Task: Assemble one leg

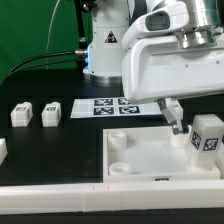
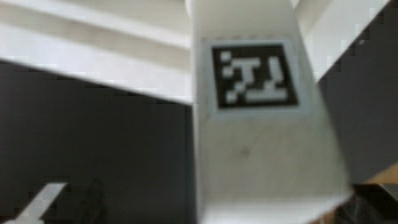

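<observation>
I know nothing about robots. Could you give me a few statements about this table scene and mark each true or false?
1. A leg and a second leg rest on the black table at the exterior view's left. True.
2. The marker board hangs in the pincer. False: it lies flat on the table.
3. An upright leg stands at a corner of the big white panel, on the exterior view's right. True.
4. The upright leg is plain white all over. False: it bears a black-and-white tag.
5. The pincer is shut tight. False: it is open.
</observation>
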`<state>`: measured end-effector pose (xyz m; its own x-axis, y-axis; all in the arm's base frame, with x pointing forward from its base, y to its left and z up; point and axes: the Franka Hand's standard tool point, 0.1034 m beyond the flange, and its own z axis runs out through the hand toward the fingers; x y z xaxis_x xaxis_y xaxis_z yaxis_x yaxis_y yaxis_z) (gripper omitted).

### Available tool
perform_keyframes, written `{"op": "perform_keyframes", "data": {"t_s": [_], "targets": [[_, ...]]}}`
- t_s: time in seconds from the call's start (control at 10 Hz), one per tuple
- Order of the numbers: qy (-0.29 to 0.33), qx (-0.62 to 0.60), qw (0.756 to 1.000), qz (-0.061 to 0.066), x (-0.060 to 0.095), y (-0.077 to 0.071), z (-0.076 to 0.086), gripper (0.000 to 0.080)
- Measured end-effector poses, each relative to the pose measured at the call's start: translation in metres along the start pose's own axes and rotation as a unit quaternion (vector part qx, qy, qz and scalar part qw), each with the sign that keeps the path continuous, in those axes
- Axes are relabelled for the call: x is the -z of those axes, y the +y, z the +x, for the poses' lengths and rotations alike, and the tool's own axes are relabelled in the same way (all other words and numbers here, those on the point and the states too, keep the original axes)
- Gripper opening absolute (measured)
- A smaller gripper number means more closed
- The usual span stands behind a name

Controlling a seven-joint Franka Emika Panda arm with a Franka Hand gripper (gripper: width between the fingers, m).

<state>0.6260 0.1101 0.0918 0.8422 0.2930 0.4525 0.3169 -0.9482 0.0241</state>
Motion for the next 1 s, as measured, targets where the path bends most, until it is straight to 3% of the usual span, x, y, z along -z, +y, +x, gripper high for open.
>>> {"op": "perform_keyframes", "data": {"t_s": [0.3, 0.6, 0.7, 1.0], "targets": [[-0.138, -0.004, 0.99, 0.032, 0.0024, -0.0025, 0.0043, 0.0649], [-0.256, -0.009, 0.965, 0.06, 0.0042, -0.0095, -0.0005, 0.0649], [-0.27, -0.009, 0.961, 0.064, 0.0028, -0.0095, -0.0009, 0.0649], [-0.257, -0.013, 0.964, 0.06, -0.0039, -0.0031, -0.0033, 0.0649]]}}
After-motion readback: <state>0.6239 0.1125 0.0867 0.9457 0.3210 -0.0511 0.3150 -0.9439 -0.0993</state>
